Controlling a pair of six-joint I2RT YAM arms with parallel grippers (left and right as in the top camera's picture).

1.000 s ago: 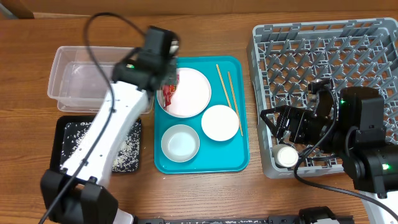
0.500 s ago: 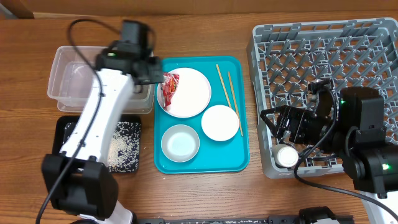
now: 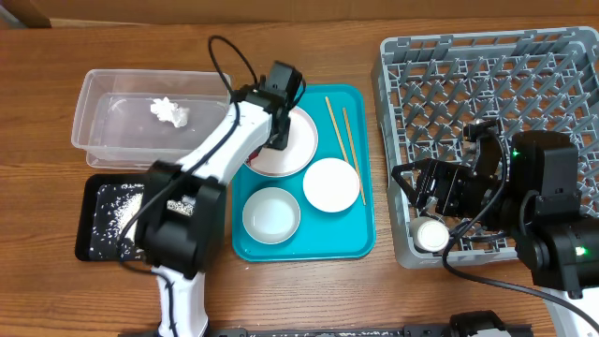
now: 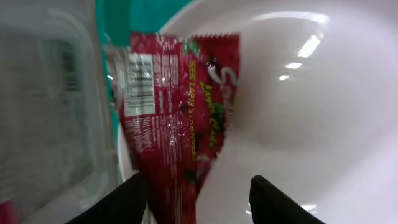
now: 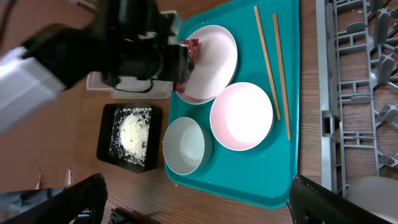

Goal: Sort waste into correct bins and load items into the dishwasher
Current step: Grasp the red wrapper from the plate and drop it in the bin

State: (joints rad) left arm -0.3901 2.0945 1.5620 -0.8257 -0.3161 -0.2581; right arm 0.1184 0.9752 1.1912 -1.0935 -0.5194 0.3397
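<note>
The grey rack (image 3: 487,84), well off to the right of the left gripper (image 4: 199,186), is holding only a small cup (image 3: 432,234) as far as I can see. So the loading looks barely begun, and sorting the waste looks like the step in hand. The left arm (image 3: 220,150) is reaching long and low from the near edge of the table, slanting over the teal tray (image 3: 360,234) with its wrist tipped down. Just to the gripper's left, the clear tub (image 3: 98,94) is sitting with the tissue (image 3: 168,110) already inside. Back toward the arm's base, the black tray (image 3: 86,234) is carrying the rice (image 3: 117,211). Right under the gripper the large plate (image 4: 298,93) is lying, with two bowls (image 3: 330,184) behind it, nearer the arm's base, and the chopsticks (image 3: 339,140) to its right. The red wrapper (image 4: 180,124) is lying on the tub side of that plate, its end poking in between the fingers (image 4: 118,202). These are spread apart and gripping nothing, one right at the wrapper's edge and the other over bare plate. I reckon the next move calls for pinching shut on the crinkly foil, lifting it clear of the plate and swinging the short way left over the tub wall. The right arm (image 3: 543,206) is hanging over the rack's near corner. The right gripper (image 5: 208,200) is gaping wide and empty, the cup close by it.
</note>
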